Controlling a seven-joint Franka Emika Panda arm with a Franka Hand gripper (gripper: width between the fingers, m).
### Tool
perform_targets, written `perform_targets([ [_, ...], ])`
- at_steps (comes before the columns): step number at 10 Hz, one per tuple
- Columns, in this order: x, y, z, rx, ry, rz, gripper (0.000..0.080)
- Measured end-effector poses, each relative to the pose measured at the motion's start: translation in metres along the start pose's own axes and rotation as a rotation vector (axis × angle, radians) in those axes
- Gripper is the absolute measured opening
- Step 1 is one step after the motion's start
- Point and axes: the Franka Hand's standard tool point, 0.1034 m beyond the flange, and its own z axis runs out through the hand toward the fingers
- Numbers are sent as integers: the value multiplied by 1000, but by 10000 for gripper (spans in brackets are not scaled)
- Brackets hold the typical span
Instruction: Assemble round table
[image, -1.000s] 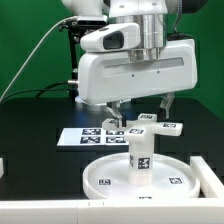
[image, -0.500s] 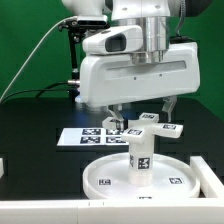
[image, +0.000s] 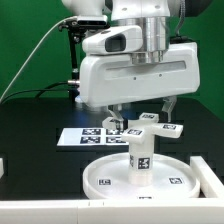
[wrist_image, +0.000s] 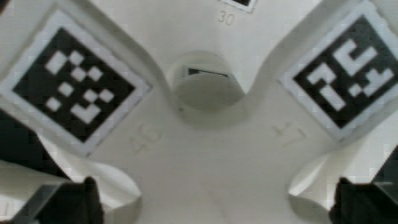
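The large rimmed round disc (image: 110, 182) lies near the front of the black table. The short cylindrical post (image: 140, 156) stands upright in its middle. The cross-shaped foot (image: 153, 127) sits on top of the post, tags facing up. My gripper (image: 140, 112) hangs right over the foot, open, with one finger on each side of it. In the wrist view the foot (wrist_image: 196, 150) fills the frame, with its centre hole (wrist_image: 208, 85) and two tagged arms. My gripper (wrist_image: 217, 205) is open, with dark fingertips (wrist_image: 63, 205) at both lower corners. It holds nothing.
The marker board (image: 82, 136) lies flat on the table at the exterior view's left of the foot. A plain white block (image: 210, 172) sits at the right edge beside the disc. A white bar (image: 40, 208) runs along the front.
The gripper body has stayed almost still. The parts have not moved.
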Motion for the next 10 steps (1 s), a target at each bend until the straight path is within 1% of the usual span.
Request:
perform_targets([
  [1, -3, 0, 1, 5, -11, 30, 649],
  [3, -10, 3, 6, 6, -22, 39, 649],
  [5, -10, 0, 10, 6, -26, 33, 649],
  [7, -10, 1, 10, 4, -23, 35, 649],
  [8, -10, 1, 10, 4, -23, 36, 533],
  [9, -10, 1, 10, 4, -23, 38, 446],
  [10, -10, 1, 10, 4, -23, 57, 446],
])
